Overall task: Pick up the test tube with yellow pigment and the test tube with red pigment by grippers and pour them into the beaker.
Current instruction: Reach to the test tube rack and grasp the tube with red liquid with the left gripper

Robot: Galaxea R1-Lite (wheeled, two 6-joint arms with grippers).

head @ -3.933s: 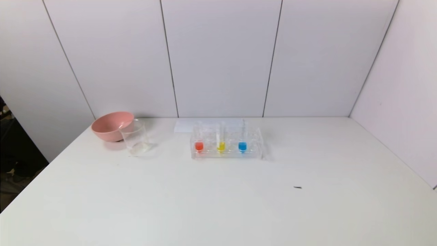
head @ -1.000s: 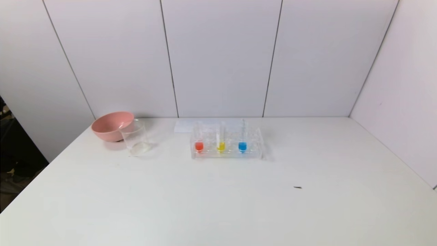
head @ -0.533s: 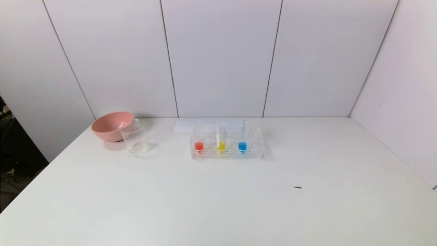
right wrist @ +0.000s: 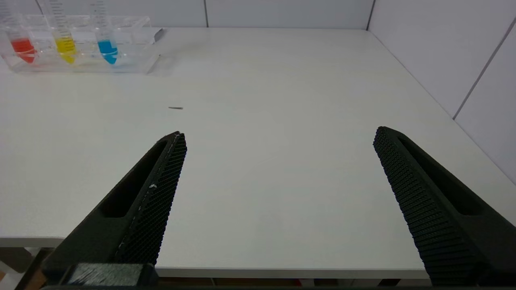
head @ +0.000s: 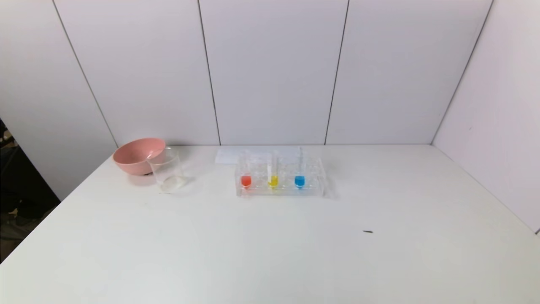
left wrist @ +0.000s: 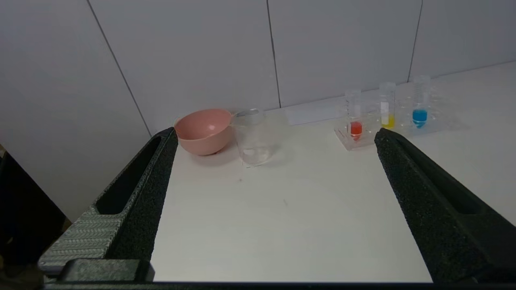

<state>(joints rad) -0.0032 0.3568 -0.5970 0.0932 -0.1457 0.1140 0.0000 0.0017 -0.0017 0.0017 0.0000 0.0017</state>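
The red-pigment test tube (head: 246, 179) and the yellow-pigment test tube (head: 273, 179) stand upright in a clear rack (head: 314, 190) at the table's middle back. Both also show in the left wrist view, red (left wrist: 355, 128) and yellow (left wrist: 388, 119), and in the right wrist view, red (right wrist: 23, 47) and yellow (right wrist: 65, 45). The clear beaker (head: 167, 171) stands left of the rack and shows in the left wrist view (left wrist: 252, 137). Neither arm shows in the head view. My left gripper (left wrist: 274, 135) is open and empty by the near edge. My right gripper (right wrist: 278, 135) is open and empty by the near edge.
A pink bowl (head: 137, 155) touches the beaker's far left side. A blue-liquid tube (head: 299, 179) stands in the rack, right of the yellow one. A white paper (head: 228, 155) lies behind the rack. A small dark speck (head: 368, 231) lies on the white table (head: 270, 253). Walls close the back and right.
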